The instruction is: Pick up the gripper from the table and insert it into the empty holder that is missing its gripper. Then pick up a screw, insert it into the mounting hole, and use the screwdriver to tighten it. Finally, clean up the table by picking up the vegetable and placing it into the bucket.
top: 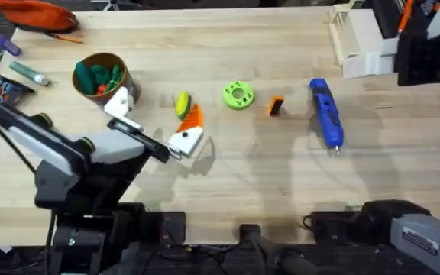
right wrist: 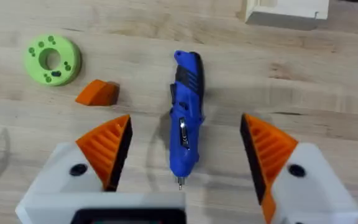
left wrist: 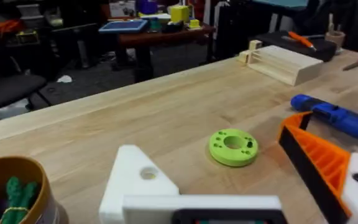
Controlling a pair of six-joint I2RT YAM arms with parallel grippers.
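Note:
The small orange gripper point(top: 276, 105) point(right wrist: 98, 93) lies loose on the table between the green disc point(top: 237, 95) and the blue screwdriver point(top: 327, 113) point(right wrist: 185, 134). My left gripper point(top: 155, 114) point(left wrist: 210, 146) is open. One side is a bare white holder point(top: 121, 101) point(left wrist: 135, 180) with no finger. The other side carries an orange ribbed finger point(left wrist: 319, 158). The yellow vegetable point(top: 182, 105) lies right beside that finger. The brown bucket point(top: 101, 76) stands at the left and holds green and red toy vegetables. My right gripper point(right wrist: 185, 121) is open, with the screwdriver on the table beyond its fingers.
A wooden and white rack point(top: 361, 38) and dark equipment point(top: 426, 38) stand at the far right corner. An orange pouch point(top: 37, 14), a pen and small items lie at the far left. Bare wood stretches along the table's near side.

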